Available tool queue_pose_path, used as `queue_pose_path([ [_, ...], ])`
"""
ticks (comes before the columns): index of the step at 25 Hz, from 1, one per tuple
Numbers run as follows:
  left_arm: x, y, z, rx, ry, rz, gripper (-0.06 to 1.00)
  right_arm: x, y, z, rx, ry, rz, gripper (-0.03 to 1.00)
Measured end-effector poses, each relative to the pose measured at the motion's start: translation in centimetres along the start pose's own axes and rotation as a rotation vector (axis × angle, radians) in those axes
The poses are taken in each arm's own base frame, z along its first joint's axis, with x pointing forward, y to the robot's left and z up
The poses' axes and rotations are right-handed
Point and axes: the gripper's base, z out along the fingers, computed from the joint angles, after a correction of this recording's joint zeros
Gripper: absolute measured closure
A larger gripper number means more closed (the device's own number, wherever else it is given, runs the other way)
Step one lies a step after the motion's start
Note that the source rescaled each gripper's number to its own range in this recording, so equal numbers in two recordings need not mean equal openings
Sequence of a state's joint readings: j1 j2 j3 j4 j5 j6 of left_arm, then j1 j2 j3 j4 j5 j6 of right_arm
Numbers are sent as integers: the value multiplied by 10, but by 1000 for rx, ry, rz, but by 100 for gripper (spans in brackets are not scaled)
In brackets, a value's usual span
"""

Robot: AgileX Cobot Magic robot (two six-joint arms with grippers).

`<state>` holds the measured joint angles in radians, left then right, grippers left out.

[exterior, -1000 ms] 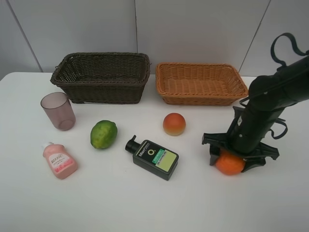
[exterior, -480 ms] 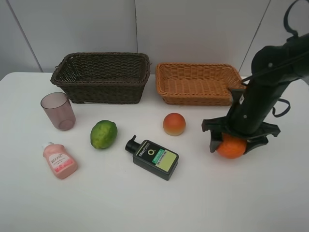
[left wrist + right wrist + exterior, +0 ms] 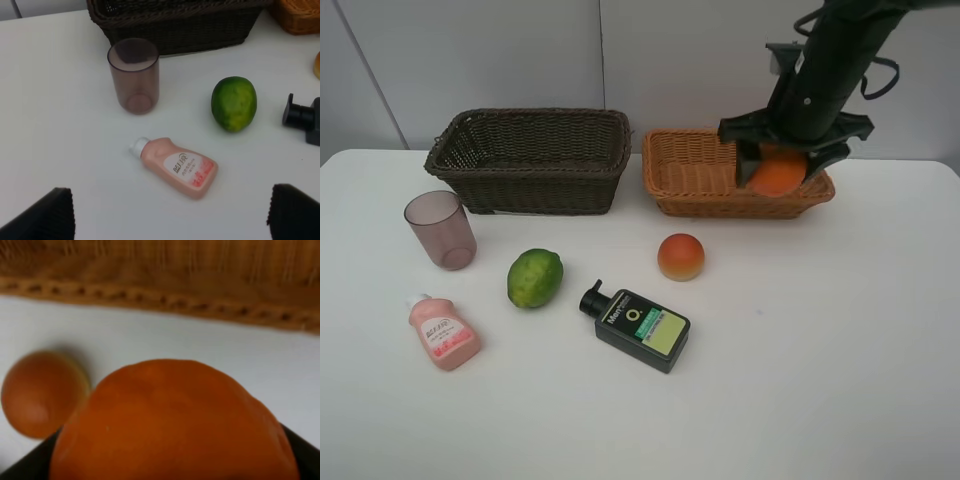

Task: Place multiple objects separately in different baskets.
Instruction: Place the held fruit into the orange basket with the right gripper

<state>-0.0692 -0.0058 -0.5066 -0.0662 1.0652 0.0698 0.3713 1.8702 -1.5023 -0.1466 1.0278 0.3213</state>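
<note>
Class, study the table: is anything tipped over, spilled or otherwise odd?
Two bottles lie flat instead of standing: the pink soap bottle and the dark green bottle. No spill shows; the cup stands upright.

Right gripper aloft in a grip; left gripper wide apart.

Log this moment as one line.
right gripper: shut on tangerine | tangerine: raised near orange-tan basket | left gripper: open, empty

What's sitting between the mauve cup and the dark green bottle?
The green lime lies between the cup and the dark green bottle, touching neither. The exterior high view shows it plainly; the left wrist view agrees.
</note>
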Motion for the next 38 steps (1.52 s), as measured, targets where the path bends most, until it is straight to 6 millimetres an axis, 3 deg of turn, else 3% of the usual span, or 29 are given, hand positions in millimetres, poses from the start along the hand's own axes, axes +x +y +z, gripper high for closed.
queue_pose_path([
  [5,0,0,0,0,0,0,-6,-45,7,16,42,-122,-38,59],
  [9,0,0,0,0,0,0,-6,-63,13,46,50,-206,-79,59],
  [17,0,0,0,0,0,0,-6,-67,25,97,-4,-236,-16,59],
  [24,0,0,0,0,0,0,-6,-67,28,111,-18,-244,8,59],
  [25,0,0,0,0,0,0,-6,-67,28,111,-19,-247,7,55],
  [28,0,0,0,0,0,0,-6,-68,28,111,-22,-253,7,20],
  [30,0,0,0,0,0,0,-6,-68,28,111,-23,-254,7,6],
  [33,0,0,0,0,0,0,-6,-68,28,111,-22,-252,9,0],
  [38,0,0,0,0,0,0,-6,-65,24,96,2,-215,17,-2],
])
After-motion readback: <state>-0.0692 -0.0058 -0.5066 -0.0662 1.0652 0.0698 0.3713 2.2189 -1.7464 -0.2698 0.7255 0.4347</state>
